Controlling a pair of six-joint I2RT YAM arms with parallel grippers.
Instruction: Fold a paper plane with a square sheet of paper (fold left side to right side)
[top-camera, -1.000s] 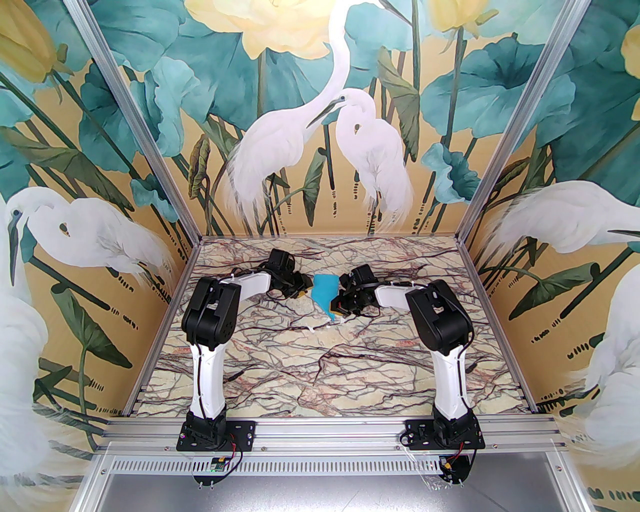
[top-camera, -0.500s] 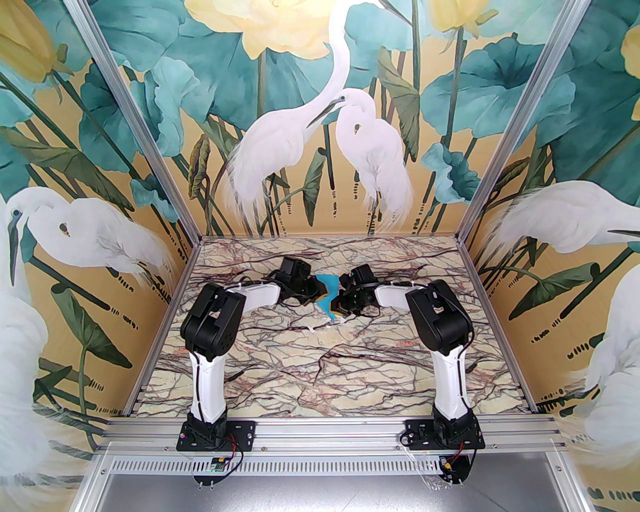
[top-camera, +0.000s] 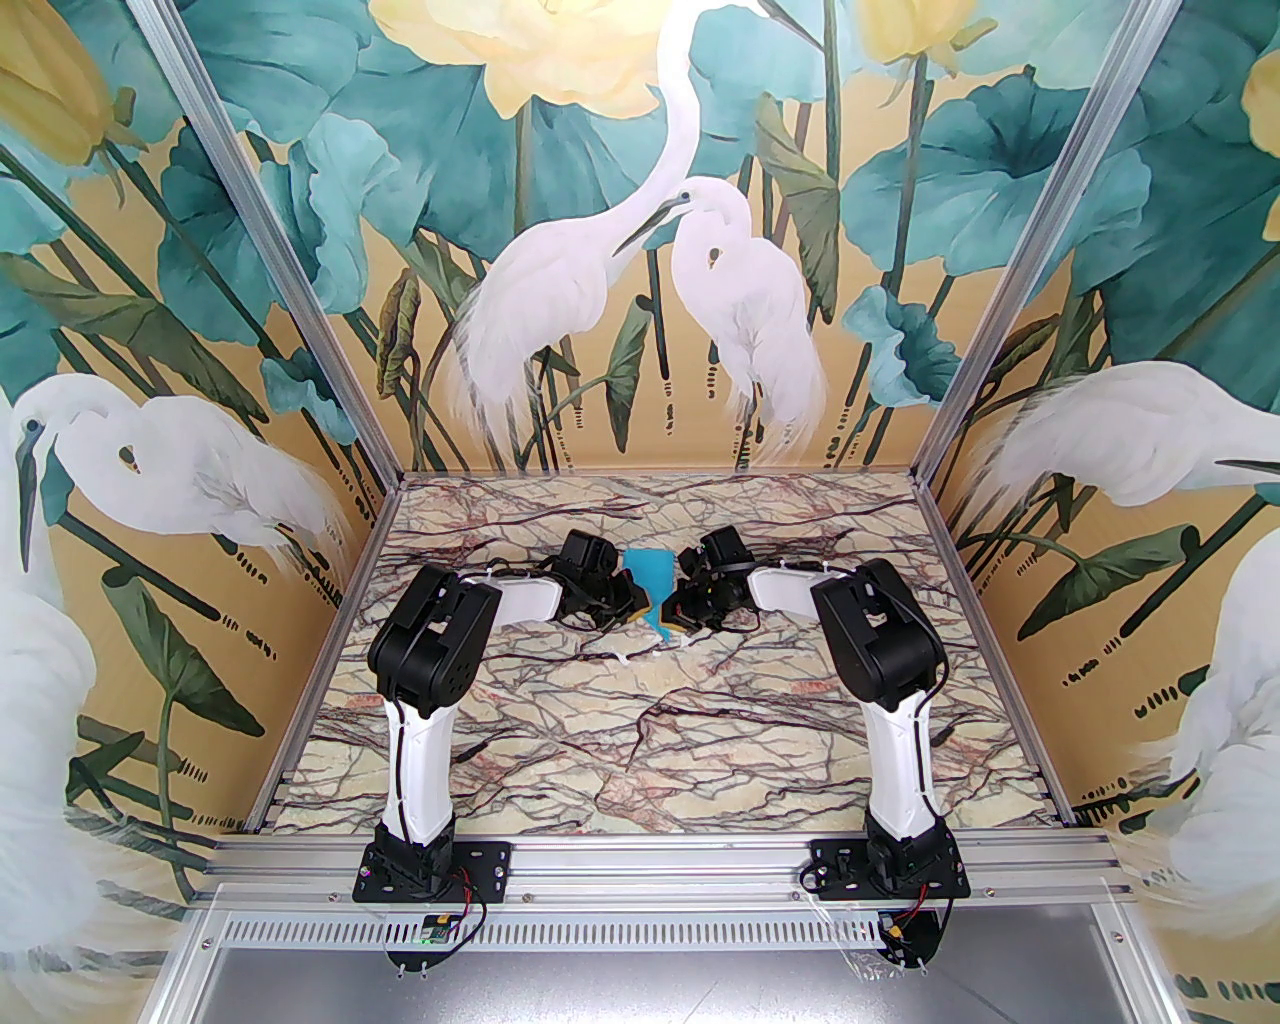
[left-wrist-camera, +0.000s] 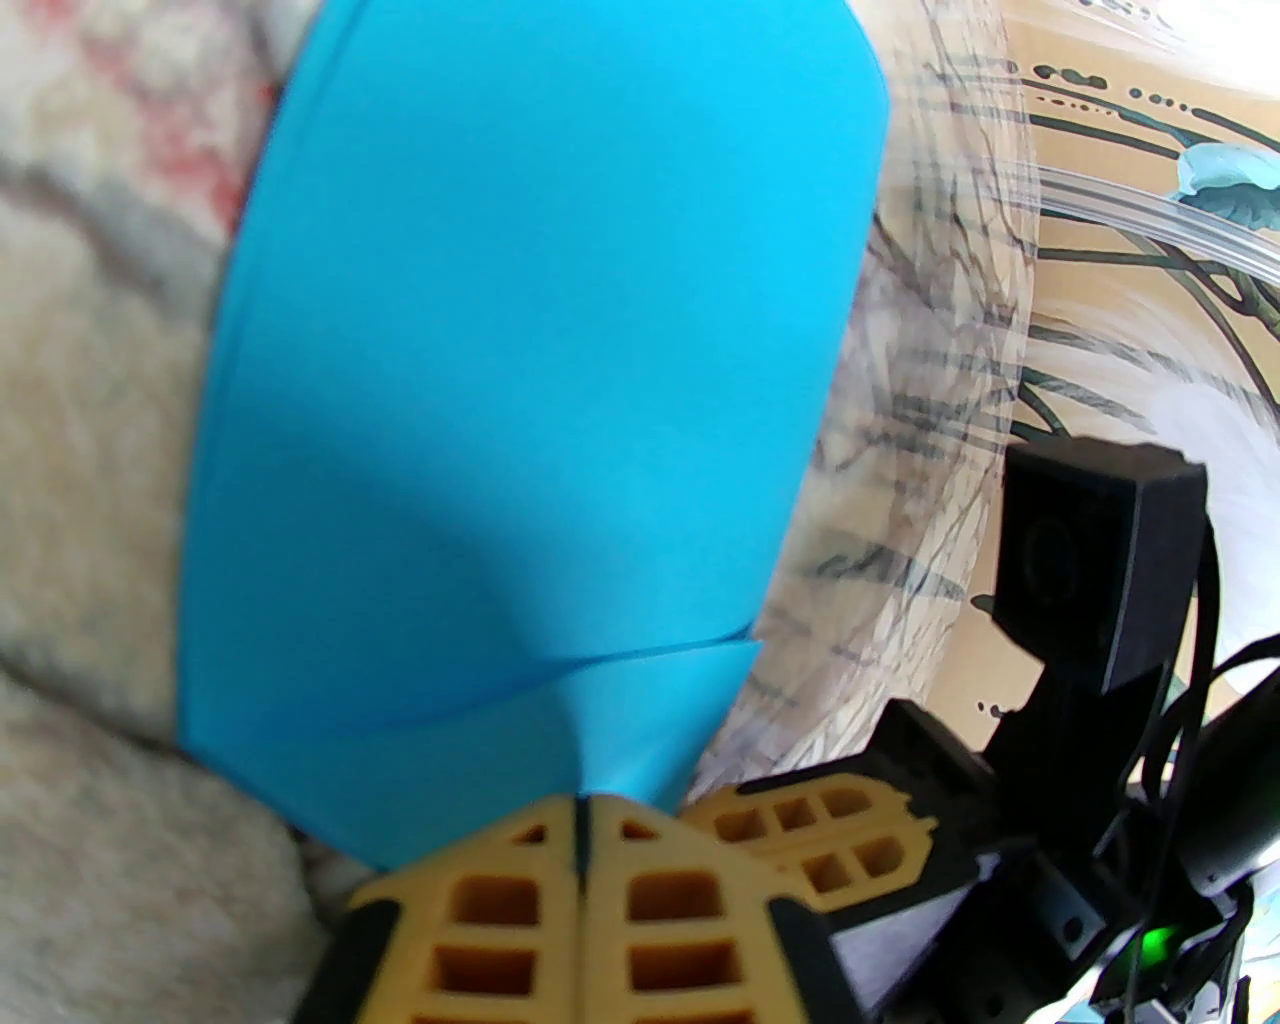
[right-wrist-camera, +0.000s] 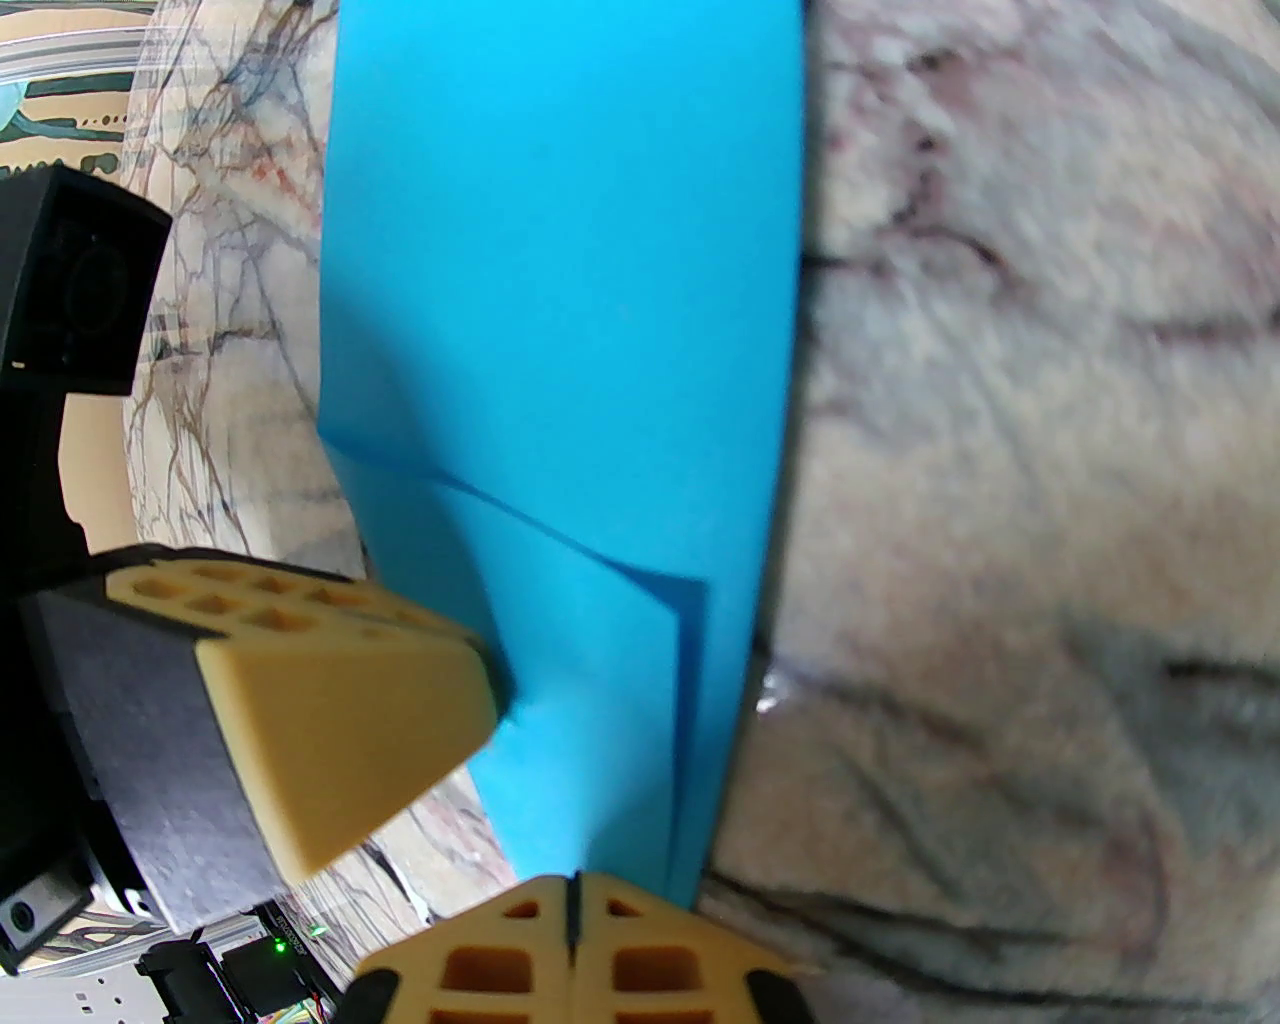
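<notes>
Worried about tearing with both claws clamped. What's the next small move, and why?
Probably ease the left claw toward the right claw, carrying its edge across. Both are shut on the blue paper, each at one side, so the right can anchor while the left folds.

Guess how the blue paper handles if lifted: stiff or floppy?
Probably floppy: the blue paper bows in a curve between the left gripper and right gripper. Likely very light, since its edges look thin. The layered creases near the pinches may stiffen it locally.

One folded blue paper (top-camera: 652, 572), two robot arms (top-camera: 415, 760)
</notes>
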